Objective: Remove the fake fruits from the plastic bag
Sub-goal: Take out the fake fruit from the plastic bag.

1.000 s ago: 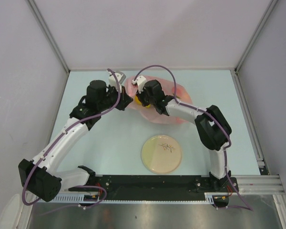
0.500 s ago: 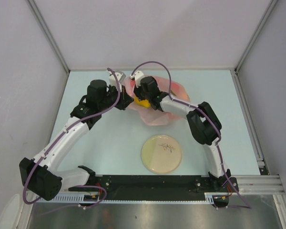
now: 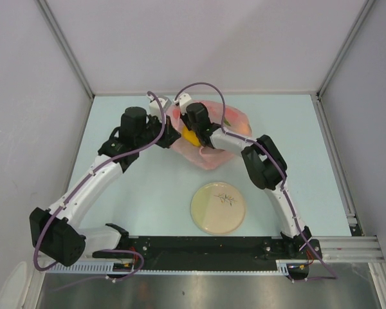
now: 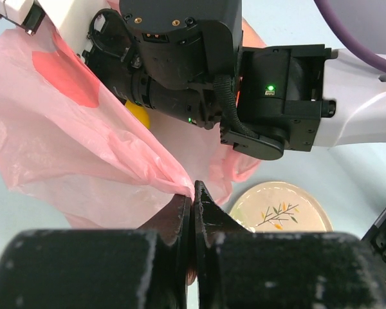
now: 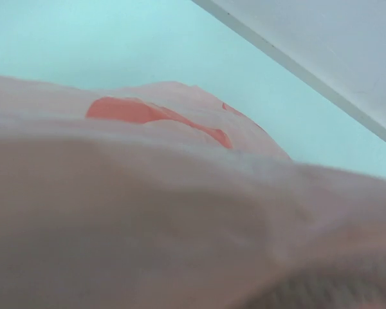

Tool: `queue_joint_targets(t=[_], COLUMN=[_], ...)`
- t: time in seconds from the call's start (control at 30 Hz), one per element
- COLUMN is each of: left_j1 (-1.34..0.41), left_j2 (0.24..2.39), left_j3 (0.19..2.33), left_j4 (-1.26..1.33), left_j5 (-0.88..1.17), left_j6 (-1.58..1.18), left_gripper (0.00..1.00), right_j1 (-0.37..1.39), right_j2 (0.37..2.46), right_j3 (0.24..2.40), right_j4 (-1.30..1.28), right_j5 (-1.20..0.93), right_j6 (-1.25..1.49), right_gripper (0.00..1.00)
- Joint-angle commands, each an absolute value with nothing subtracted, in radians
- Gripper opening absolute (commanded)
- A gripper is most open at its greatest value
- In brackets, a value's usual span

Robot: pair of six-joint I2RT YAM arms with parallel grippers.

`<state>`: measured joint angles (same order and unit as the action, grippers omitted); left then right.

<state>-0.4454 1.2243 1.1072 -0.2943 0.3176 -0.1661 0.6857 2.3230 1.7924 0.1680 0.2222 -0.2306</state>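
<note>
Round cream plate (image 3: 218,207) with small leaf-sprig print lay flat on pale turquoise table (image 3: 148,193), well apart from left claw (image 4: 193,201), nearer arm bases and off to claw's right. In left wrist view, plate showed past claw tips, to right. Grey walls (image 3: 199,45) stood beyond claw. Aluminium rail (image 3: 338,158) ran along table edge far to claw's right. Black base strip (image 3: 206,253) crossed near edge behind claw.

Top view high at the near edge, down over whole surface (image 3: 154,187), left wrist close on bag (image 4: 71,154) and plate (image 4: 280,209), right wrist blurred against bag, bag shared by all.
</note>
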Motion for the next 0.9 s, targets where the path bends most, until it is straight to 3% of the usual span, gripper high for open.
queue_joint_targets(t=[0.0, 0.1, 0.6, 0.87], left_j1=[-0.445, -0.437, -0.430, -0.426], left_j2=[1.221, 1.221, 1.268, 1.325], left_j3=[1.151, 1.150, 1.190, 1.262], left_j4=[-0.265, -0.259, -0.207, -0.186], left_j5=[0.354, 0.347, 0.354, 0.357], left_j6=[-0.170, -0.172, -0.206, -0.227], left_gripper=[0.05, 0.05, 0.09, 0.08], right_j1=[0.664, 0.661, 0.701, 0.706], right_j2=[2.346, 2.297, 1.830, 1.654], right_j3=[1.844, 1.826, 1.537, 1.508], right_j4=[0.258, 0.249, -0.026, -0.153], right_j5=[0.281, 0.256, 0.043, -0.020], right_j6=[-0.276, -0.281, -0.203, -0.184], right_gripper=[0.15, 0.00, 0.00, 0.00])
